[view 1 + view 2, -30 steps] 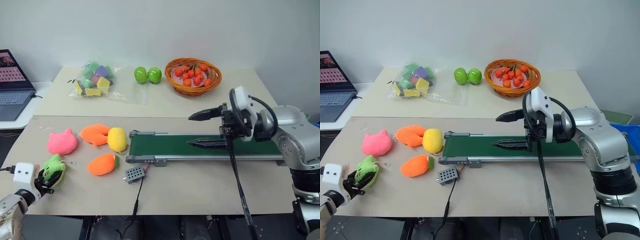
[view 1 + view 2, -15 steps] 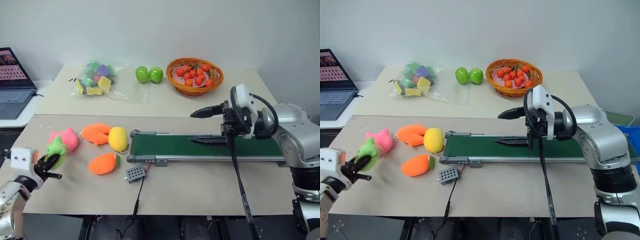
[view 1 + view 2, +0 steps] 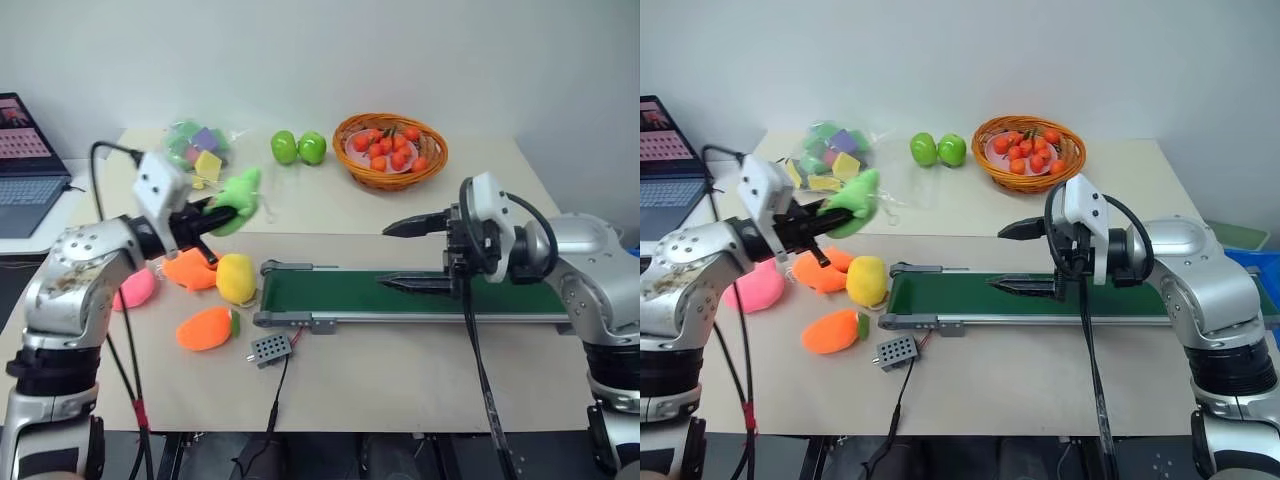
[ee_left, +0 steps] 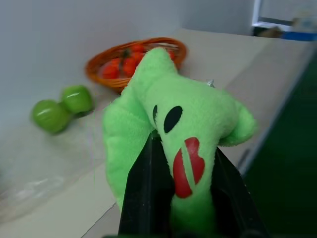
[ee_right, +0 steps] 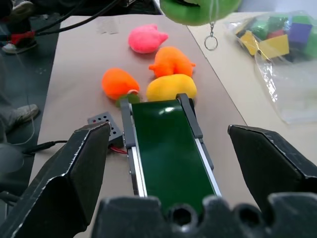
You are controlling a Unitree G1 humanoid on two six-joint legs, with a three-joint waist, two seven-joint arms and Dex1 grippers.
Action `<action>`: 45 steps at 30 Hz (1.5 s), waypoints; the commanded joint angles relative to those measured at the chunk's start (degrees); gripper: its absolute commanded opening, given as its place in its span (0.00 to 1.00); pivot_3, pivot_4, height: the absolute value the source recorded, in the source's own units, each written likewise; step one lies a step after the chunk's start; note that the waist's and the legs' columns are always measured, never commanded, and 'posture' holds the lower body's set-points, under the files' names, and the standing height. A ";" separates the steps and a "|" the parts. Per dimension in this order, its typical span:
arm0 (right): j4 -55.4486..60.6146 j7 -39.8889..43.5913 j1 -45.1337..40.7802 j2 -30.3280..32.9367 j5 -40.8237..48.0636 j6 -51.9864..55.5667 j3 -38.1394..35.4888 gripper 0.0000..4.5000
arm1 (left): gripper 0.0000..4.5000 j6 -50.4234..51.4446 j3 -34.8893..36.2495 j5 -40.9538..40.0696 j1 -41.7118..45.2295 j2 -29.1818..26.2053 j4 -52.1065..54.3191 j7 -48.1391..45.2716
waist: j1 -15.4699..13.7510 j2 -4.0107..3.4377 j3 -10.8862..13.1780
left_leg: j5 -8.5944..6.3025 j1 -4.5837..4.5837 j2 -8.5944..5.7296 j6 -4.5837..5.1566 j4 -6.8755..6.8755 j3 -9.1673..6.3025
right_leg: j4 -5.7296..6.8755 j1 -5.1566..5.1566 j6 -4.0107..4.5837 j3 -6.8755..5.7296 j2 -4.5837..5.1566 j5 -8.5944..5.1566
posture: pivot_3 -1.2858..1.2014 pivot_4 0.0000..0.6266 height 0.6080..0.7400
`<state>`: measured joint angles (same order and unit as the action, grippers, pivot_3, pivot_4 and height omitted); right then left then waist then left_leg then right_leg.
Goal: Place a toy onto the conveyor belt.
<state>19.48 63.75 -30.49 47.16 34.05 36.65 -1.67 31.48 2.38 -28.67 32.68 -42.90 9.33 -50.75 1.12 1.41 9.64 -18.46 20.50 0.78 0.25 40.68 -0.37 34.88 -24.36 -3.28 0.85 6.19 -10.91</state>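
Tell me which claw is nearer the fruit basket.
Right. The right claw hangs open just in front of the basket; the left claw, gripping the green toy, is farther away.

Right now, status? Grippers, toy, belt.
Left gripper shut on the lime-green toy, held in the air short of the conveyor belt. Right gripper open over the belt. Belt surface bare.

I see the toy [image 4: 188, 124] as fuzzy lime plush cloth, matt, with stitched red felt marks. Conveyor belt [image 3: 400, 295]: smooth matt dark green surface, grey metal frame. Tabletop [image 3: 400, 370] looks like matt beige board. Far basket [image 3: 390, 150] is woven wicker. Two apples [image 3: 298, 148] are glossy, plastic-looking. Far-left bag [image 3: 200, 160] is clear crinkly plastic. Right gripper [image 3: 408, 256] fingers [image 5: 79, 168] are matt black plastic; arm shells look brushed metal.
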 commanded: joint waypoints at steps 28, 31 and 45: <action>12.50 -11.40 7.38 3.57 6.19 4.38 -9.91 1.00 | 0.14 -23.16 -16.72 17.28 6.78 5.92 -21.30 -21.97 | -0.50 0.03 0.03 | 0.01 0.04 0.00 0.01 0.04 -0.02 | -0.01 0.02 -0.02 0.00 -0.02 -0.02 | 0.52 0.24 0.99; 12.30 -11.38 7.16 3.81 6.21 4.19 -9.74 1.00 | 0.35 -24.40 -16.51 17.88 6.74 6.63 -21.60 -22.43 | -0.50 0.04 0.03 | 0.01 0.05 0.00 0.01 0.04 -0.02 | -0.01 0.02 -0.02 0.01 -0.02 -0.02 | 0.52 0.24 0.99; 10.05 -9.25 4.76 4.78 5.74 3.49 -8.73 1.00 | 1.00 -3.42 -7.88 7.14 15.97 8.94 -14.64 -17.98 | -0.45 0.06 0.05 | 0.01 0.09 0.00 0.02 0.08 -0.08 | 0.01 0.02 -0.03 0.00 -0.02 -0.02 | 0.52 0.24 0.99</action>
<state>29.11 54.10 -24.47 51.08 39.44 41.60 -9.57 24.80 -7.29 -18.93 47.10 -33.71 -8.55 -69.23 0.67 1.48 9.69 -18.46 20.60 0.78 0.27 40.77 -0.45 34.89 -24.34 -3.32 0.85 6.17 -10.93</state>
